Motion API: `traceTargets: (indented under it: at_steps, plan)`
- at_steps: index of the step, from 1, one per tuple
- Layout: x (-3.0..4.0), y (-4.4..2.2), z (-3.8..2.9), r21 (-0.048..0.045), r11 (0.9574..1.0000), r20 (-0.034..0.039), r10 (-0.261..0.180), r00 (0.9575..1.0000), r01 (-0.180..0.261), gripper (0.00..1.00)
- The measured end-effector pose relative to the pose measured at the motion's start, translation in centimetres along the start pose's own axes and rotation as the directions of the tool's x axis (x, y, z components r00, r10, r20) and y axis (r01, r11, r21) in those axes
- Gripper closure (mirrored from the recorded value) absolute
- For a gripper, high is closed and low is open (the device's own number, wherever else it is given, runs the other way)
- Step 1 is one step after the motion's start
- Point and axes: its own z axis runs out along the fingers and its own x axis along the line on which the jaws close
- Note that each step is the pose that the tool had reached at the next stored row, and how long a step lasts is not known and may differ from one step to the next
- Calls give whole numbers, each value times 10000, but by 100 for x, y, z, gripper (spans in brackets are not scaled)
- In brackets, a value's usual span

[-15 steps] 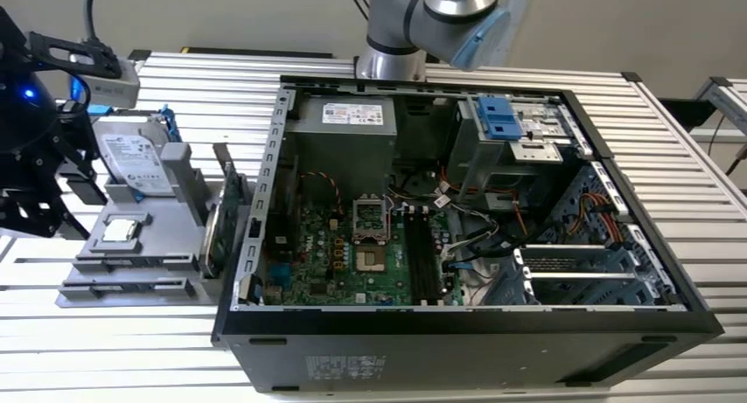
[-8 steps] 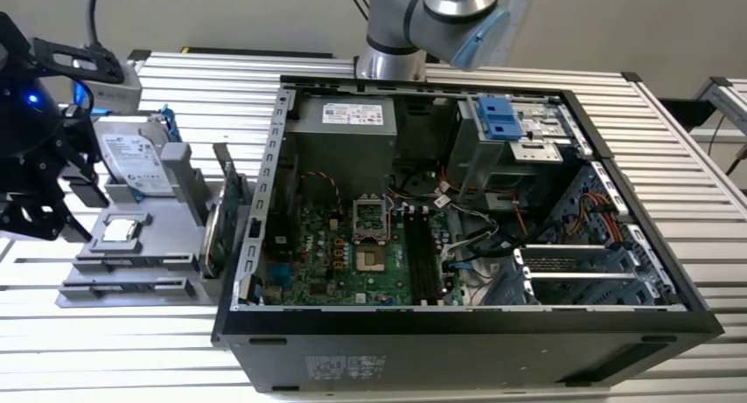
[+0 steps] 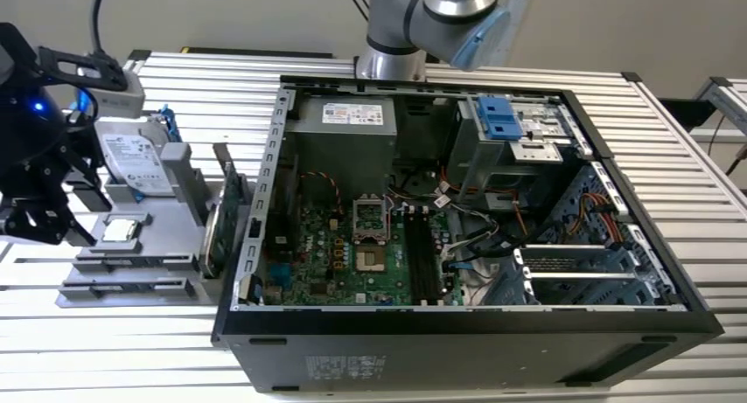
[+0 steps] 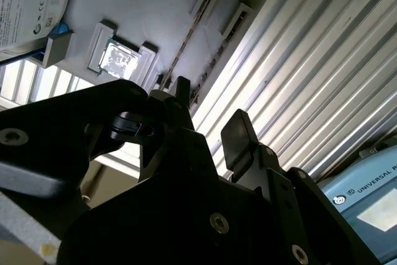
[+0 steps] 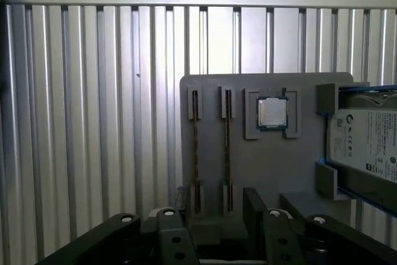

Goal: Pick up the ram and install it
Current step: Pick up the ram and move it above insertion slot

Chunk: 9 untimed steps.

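Two ram sticks stand on edge in slots of a grey parts holder [image 5: 273, 166]. In the first wrist view they appear as thin dark lines, one ram stick [image 5: 196, 147] beside the other [image 5: 227, 147]. In the second wrist view the same ram sticks [image 4: 180, 54] run past the fingertips. My gripper [image 5: 217, 209] hovers above the holder's edge near the sticks, open, with nothing between its fingers [image 4: 239, 134]. In the exterior view the gripper [image 3: 47, 224] hangs at the far left over the holder [image 3: 175, 237].
The holder also carries a silver processor chip [image 5: 272, 113], a hard drive [image 3: 129, 163] and an upright green card [image 3: 213, 232]. An open computer case [image 3: 271, 158] lies to the exterior view's right, its motherboard showing black memory slots [image 3: 421, 254]. Ribbed aluminium table [image 5: 93, 122] lies underneath.
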Motion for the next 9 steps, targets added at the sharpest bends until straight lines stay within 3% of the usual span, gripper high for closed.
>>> traceTargets:
  at_steps: [9]
  plan:
    - [1,1,52,1,10000,1,1,10000,-1,0]
